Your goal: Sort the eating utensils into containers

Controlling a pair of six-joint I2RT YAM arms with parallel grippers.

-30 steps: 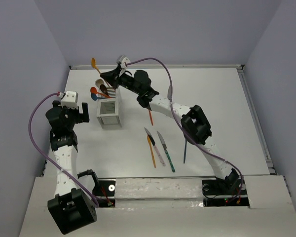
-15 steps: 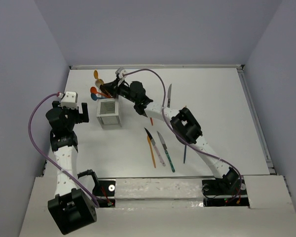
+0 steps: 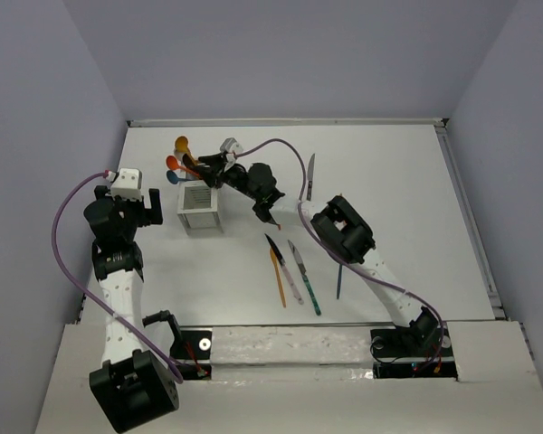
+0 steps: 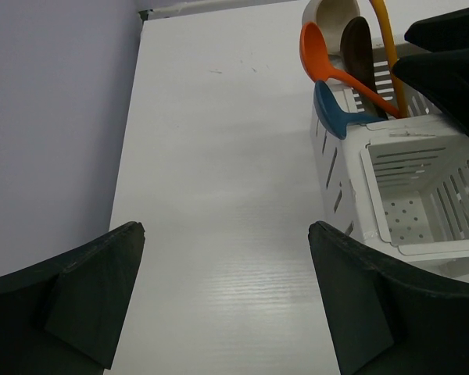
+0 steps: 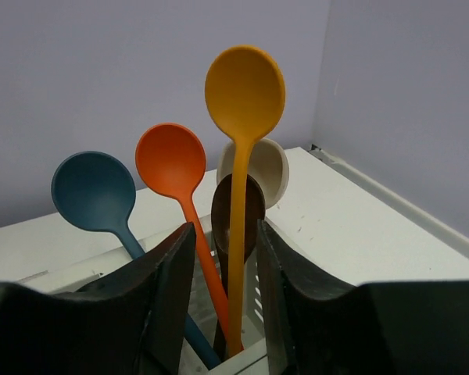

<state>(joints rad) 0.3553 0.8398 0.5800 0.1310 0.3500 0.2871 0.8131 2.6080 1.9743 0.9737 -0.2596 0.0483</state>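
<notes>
The white slatted caddy (image 3: 200, 206) stands left of centre. Its far compartment holds a blue spoon (image 5: 93, 191), an orange spoon (image 5: 170, 160), a brown spoon (image 5: 228, 211), a beige spoon (image 5: 270, 168) and a tall yellow-orange spoon (image 5: 245, 86). My right gripper (image 3: 208, 169) hovers over that compartment, jaws a little apart (image 5: 224, 226) on either side of the yellow-orange handle, not touching it. My left gripper (image 3: 138, 206) is open and empty (image 4: 227, 228), left of the caddy (image 4: 406, 180), whose near compartment is empty.
On the table lie a silver knife (image 3: 310, 176), an orange knife (image 3: 278, 276), a pink-handled knife (image 3: 294, 271), a teal-handled knife (image 3: 305, 278) and a blue spoon (image 3: 339, 280). An orange utensil tip (image 3: 277, 222) shows under the right arm. Walls stand close behind and to the left.
The right gripper has lowered the yellow-orange spoon into the caddy's far compartment and opened its jaws a little. The left arm has not moved.
</notes>
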